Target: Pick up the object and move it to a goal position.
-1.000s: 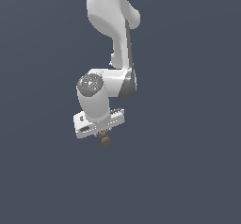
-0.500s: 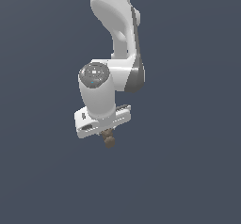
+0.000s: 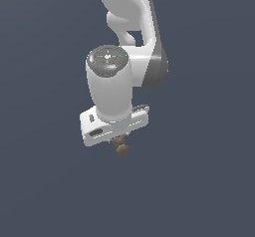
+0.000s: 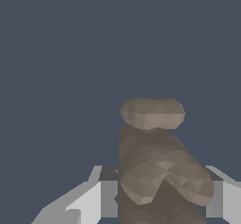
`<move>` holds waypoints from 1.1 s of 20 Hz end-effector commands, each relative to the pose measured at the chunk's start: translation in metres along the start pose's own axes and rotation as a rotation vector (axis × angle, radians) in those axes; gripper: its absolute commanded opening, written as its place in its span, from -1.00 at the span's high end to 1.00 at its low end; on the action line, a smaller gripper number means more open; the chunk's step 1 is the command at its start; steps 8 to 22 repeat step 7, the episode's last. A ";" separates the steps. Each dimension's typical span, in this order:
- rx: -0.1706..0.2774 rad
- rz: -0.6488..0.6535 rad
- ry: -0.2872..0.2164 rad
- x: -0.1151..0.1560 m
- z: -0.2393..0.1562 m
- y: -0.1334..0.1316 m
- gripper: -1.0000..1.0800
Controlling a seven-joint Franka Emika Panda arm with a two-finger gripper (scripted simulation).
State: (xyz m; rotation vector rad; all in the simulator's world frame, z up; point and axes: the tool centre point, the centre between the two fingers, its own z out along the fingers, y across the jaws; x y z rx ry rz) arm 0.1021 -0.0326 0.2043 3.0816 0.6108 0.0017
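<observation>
The arm [image 3: 127,42] hangs down from the top of the exterior view against a plain dark blue-grey backdrop, its white wrist housing pointing downward and its grey joint collar on the exterior view's right. At its lower end the white gripper [image 3: 119,144] sits as a flat bar, tilted so that the end toward the exterior view's left is lower.

The object [image 3: 120,148] protrudes just below the middle of that bar. It is dark brown and lumpy, with rounded lobes stacked one under another, and it is narrower than the bar above it. Nothing lies beneath it in this view; it is held in the air, clear of any support.

The wrist view shows the object [image 4: 157,166] close up, filling the space between the two grey fingers [image 4: 106,197]. One finger presses on each side of it, so the gripper is clenched on the object. The object runs outward from the fingers, ending in a rounded lobe set crosswise at its far tip, with a broader, bulging lobe nearer the camera. Beyond it there is only the same flat dark backdrop.
</observation>
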 end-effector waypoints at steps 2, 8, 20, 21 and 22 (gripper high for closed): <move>0.000 0.001 -0.001 0.005 -0.009 -0.002 1.00; 0.000 0.001 -0.001 0.007 -0.011 -0.002 1.00; 0.000 0.001 -0.001 0.007 -0.011 -0.002 1.00; 0.000 0.001 -0.001 0.007 -0.011 -0.002 1.00; 0.000 0.001 -0.001 0.007 -0.011 -0.002 1.00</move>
